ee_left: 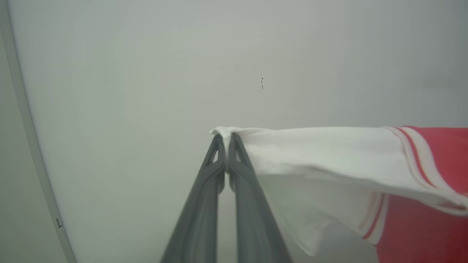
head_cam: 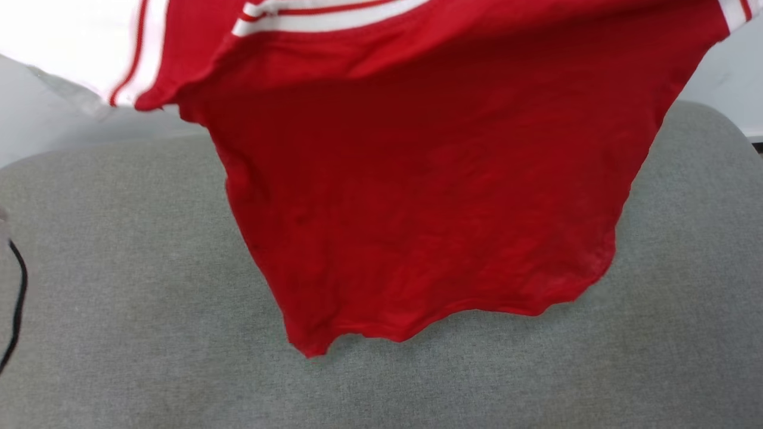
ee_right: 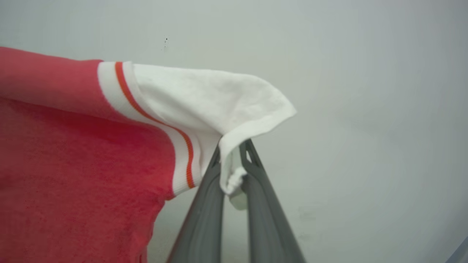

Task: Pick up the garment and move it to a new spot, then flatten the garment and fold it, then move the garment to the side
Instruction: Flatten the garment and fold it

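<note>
close before the left wrist camera, the left gripper (ee_left: 226, 137) is pressed together on the tip of a white sleeve (ee_left: 310, 149). the right gripper (ee_right: 234, 153) pinches the other sleeve's hem. between them the garment (head_cam: 417, 196) hangs spread, red hem low over the grey padded surface (head_cam: 119, 310). a pale wall (ee_left: 146, 73) lies beyond.

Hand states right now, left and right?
Left hand: closed on the garment, at one white sleeve.
Right hand: closed on the garment, at the other white sleeve.
</note>
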Controlling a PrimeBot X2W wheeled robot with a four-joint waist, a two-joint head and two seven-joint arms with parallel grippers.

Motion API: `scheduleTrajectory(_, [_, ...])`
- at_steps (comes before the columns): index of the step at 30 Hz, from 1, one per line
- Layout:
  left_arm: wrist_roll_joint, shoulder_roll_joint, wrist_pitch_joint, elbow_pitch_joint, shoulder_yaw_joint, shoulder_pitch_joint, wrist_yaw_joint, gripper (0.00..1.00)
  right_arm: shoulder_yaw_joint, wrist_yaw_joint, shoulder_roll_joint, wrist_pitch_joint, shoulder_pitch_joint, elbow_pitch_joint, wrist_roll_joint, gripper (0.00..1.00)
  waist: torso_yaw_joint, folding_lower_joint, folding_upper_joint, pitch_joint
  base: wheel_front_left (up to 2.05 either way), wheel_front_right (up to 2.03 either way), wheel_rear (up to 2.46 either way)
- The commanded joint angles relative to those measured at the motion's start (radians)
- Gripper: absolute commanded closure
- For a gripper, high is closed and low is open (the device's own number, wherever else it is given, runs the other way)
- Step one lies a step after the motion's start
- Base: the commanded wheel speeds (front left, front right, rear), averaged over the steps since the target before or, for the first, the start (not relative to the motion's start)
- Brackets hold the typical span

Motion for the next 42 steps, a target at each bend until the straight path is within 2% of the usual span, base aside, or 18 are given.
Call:
scheduleTrajectory(1, [-0.005, 0.006, 0.005, 0.000, 0.007, -0.017, -0.004, 1.00, -0.003, -0.002, -0.008, -0.002, -0.020, 0.001, -0.003, 1.00, -0.002, 0.0000, 0.0000, 0.008, 0.00, 0.00, 0.00])
scheduleTrajectory(8, [-0.039, 0.059, 0.055, 0.035, 0.003, -0.185, -0.047, 1.00, 0.017, -0.002, -0.005, 0.009, -0.148, 0.013, 0.002, 1.00, -0.001, 0.0000, 0.0000, 0.097, 0.00, 0.00, 0.00])
scheduleTrajectory(17, [-0.061, 0.080, 0.112, 0.201, -0.080, -0.561, -0.135, 1.00, 0.064, -0.002, 0.000, -0.023, -0.441, 0.150, -0.004, 1.00, -0.002, 0.0000, 0.0000, 0.323, 0.00, 0.00, 0.00])
scheduleTrajectory(25, [0.003, -0.016, 0.124, 0.482, -0.229, -0.980, -0.220, 1.00, 0.055, -0.002, 0.074, -0.091, -0.747, 0.398, -0.040, 1.00, 0.012, 0.0000, 0.0000, 0.495, 0.00, 0.00, 0.00])
scheduleTrajectory(32, [0.078, -0.136, 0.043, 0.748, -0.302, -1.278, -0.263, 1.00, 0.037, -0.002, 0.147, -0.196, -0.965, 0.613, -0.143, 1.00, 0.032, 0.0000, 0.0000, 0.597, 0.00, 0.00, 0.00])
scheduleTrajectory(37, [0.092, -0.199, -0.027, 0.887, -0.323, -1.352, -0.279, 1.00, 0.032, -0.002, 0.191, -0.277, -1.020, 0.751, -0.199, 1.00, 0.044, 0.0000, 0.0000, 0.627, 0.00, 0.00, 0.00])
scheduleTrajectory(42, [0.087, -0.247, -0.095, 0.974, -0.352, -1.279, -0.307, 1.00, 0.078, -0.002, 0.221, -0.348, -0.960, 0.860, -0.211, 1.00, 0.057, 0.0000, 0.0000, 0.621, 0.00, 0.00, 0.00])
